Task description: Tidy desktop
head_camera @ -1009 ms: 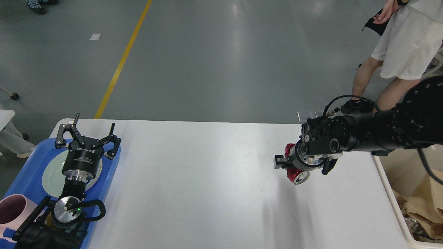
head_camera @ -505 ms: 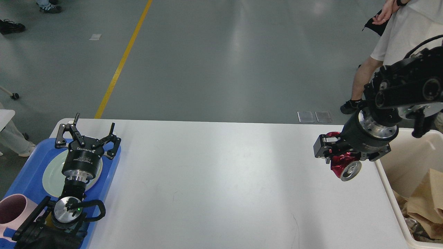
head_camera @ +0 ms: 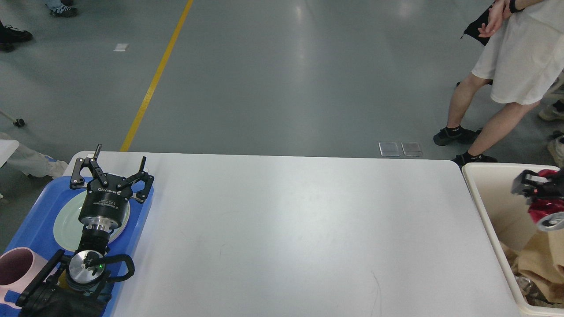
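The white desktop [head_camera: 291,233] fills the middle of the head view. My left gripper [head_camera: 111,169] stands open above the far edge of a blue tray [head_camera: 37,229], with nothing between its fingers. At the right edge, my right gripper [head_camera: 539,196] is shut on a crushed red can [head_camera: 546,211] and holds it over the cream-coloured bin [head_camera: 489,220]. Most of the right arm is out of view.
The blue tray at the left holds a pale green plate [head_camera: 66,222] and a pink cup [head_camera: 15,266]. The bin at the right contains crumpled brown paper [head_camera: 539,264]. A person [head_camera: 506,66] stands beyond the table's far right corner.
My right gripper has carried the red can from above the table's right part rightward to over the bin. The left arm has not moved.
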Robot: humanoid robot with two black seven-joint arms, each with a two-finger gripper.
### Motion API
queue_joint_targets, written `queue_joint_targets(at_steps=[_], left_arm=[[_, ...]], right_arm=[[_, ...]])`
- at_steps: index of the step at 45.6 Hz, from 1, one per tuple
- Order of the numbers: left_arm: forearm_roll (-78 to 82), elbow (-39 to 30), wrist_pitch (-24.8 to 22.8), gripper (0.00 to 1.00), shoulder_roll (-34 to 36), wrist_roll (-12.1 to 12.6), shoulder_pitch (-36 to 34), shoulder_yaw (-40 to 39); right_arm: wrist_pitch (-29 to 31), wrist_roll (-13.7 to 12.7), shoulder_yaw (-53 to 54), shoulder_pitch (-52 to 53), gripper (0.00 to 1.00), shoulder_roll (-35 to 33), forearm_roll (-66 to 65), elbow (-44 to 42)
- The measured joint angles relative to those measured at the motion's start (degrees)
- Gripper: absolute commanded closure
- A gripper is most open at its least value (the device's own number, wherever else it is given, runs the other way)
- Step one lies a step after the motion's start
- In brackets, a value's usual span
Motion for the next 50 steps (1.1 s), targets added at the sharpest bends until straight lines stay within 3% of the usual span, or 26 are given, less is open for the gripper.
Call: queue_joint_targets(at_steps=[8, 16, 24, 32, 40, 50], left_arm=[[0.01, 0.00, 0.00, 0.03, 0.00, 0.00, 0.00, 0.00], [0.05, 0.00, 0.00, 0.03, 0.00, 0.00, 0.00, 0.00], [0.05, 0.00, 0.00, 0.03, 0.00, 0.00, 0.00, 0.00], [-0.01, 0.00, 0.00, 0.03, 0.00, 0.00, 0.00, 0.00], [0.00, 0.00, 0.00, 0.03, 0.00, 0.00, 0.00, 0.00], [0.00, 0.00, 0.00, 0.03, 0.00, 0.00, 0.00, 0.00]], right_arm=[[-0.50, 0.02, 6.83, -15.54, 1.00, -10.07, -0.56, -16.60], [-0.68, 0.02, 22.08, -37.66, 1.00, -12.04, -0.57, -34.27], [-1.41, 0.01, 36.81, -59.40, 1.00, -8.01, -0.57, -51.71], [-7.31, -0.02, 42.16, -75.65, 1.00, 2.40, -0.14, -67.00], [-14.68, -0.22, 43.62, -82.54, 1.00, 8.93, 0.51, -72.82], [-16.75, -0.34, 43.89, -85.18, 1.00, 11.20, 0.46, -73.24]])
